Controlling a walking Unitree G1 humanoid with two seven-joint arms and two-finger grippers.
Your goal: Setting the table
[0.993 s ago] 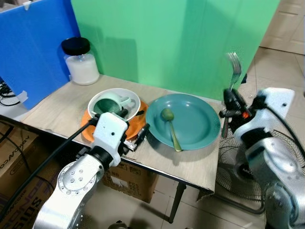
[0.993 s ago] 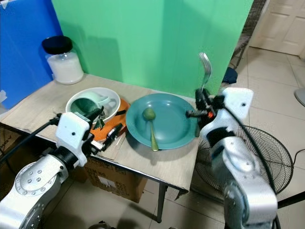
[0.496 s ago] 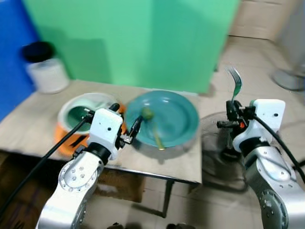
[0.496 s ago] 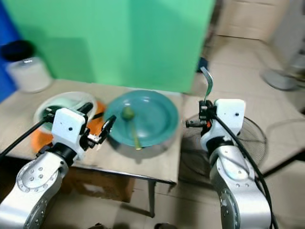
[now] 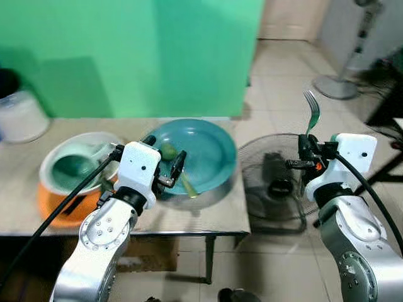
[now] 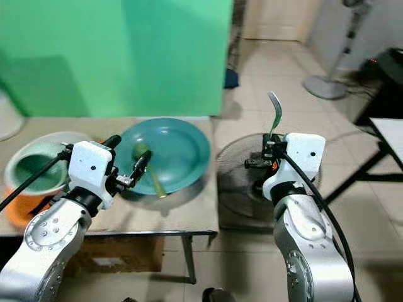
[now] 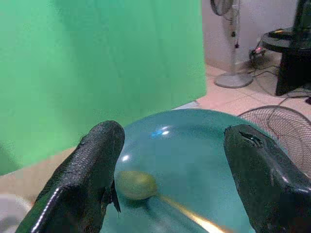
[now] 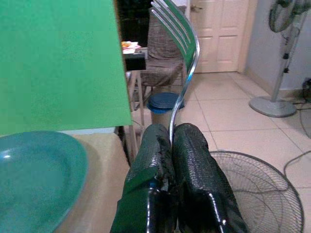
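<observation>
Clearly the right gripper (image 5: 306,153) is pinched tight on the fork (image 5: 312,111), which stands upright with its tines up, held out past the table's edge and above the floor fan (image 5: 276,179); in the right wrist view the two black fingers (image 8: 192,160) are pressed together around the upper handle, with the curved neck and tines rising free above them. By the look of it the fork is thin, stiff metal, light to carry and hard to hurt, but smooth and narrow (the sort of thing that pivots in a pinch if bumped); a hold high on the handle, as here, leaves a long lever below, so I would judge a grip nearer the middle steadier for laying it flat beside the teal plate (image 5: 211,151). The left gripper (image 5: 165,171) hovers at the plate's near rim with its fingers spread wide and nothing between them; a green spoon (image 7: 138,185) lies in the plate; a white bowl (image 5: 53,165) holding a green cup (image 5: 70,168) sits on something orange on the table (image 5: 208,211).
</observation>
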